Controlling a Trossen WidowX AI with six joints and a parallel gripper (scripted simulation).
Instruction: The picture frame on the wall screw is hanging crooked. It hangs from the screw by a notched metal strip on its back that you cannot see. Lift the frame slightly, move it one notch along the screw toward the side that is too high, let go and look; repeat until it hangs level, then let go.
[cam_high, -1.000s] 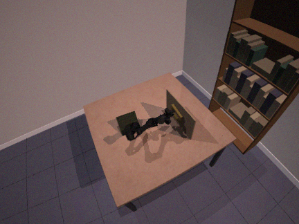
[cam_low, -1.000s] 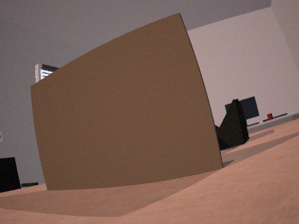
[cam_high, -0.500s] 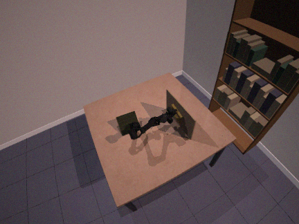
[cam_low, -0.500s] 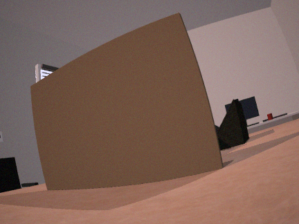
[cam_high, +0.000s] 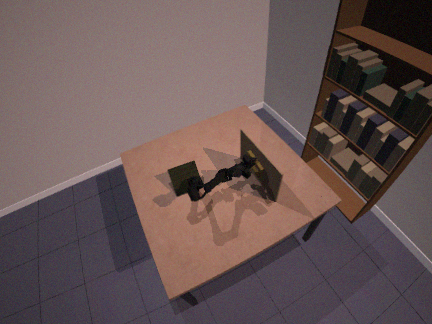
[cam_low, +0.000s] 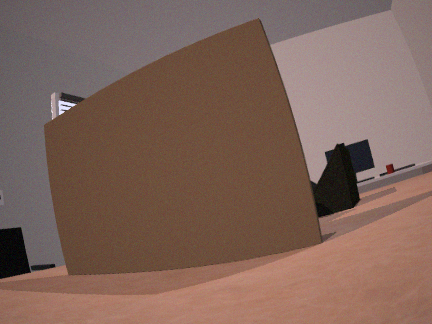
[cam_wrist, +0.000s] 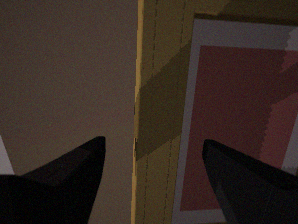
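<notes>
Your pincer (cam_high: 256, 163) (cam_wrist: 155, 146) is standing spread with nothing pinched, its fingertips flanking one side rail of the yellow picture frame (cam_high: 258, 167) (cam_wrist: 159, 107). The frame is hanging before the upright panel (cam_high: 272, 180) (cam_low: 180, 155), which is standing on your table (cam_high: 200, 250) (cam_low: 300, 285).

No text, label, brand, number or sign can be read in any of the views; the spines of the books (cam_high: 356, 70) on the shelves are too small to tell.
</notes>
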